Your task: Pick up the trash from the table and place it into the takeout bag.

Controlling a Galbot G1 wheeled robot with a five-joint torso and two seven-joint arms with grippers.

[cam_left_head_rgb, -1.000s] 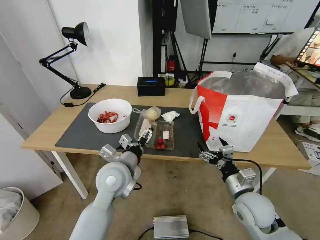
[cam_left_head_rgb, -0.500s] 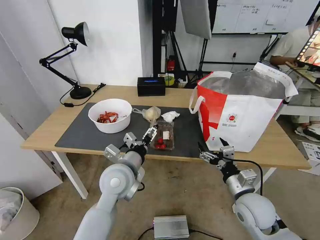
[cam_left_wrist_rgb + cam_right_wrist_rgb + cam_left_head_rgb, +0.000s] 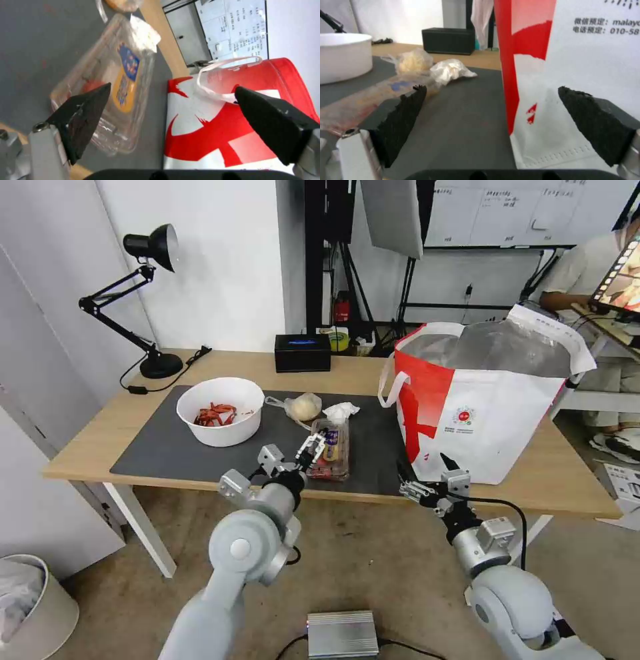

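Left pincer (image 3: 312,448): fingers apart, at one clamshell tray (image 3: 333,449)
Right pincer (image 3: 421,478): fingers apart, beside one takeout bag (image 3: 480,427)
Bench (image 3: 93,440): one bowl (image 3: 221,411), one tissue (image 3: 341,411), one baggie (image 3: 301,407)

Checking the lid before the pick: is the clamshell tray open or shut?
Shut. The lid with its blue-yellow label lies over the clamshell tray, red bits inside; left hand is open around it.
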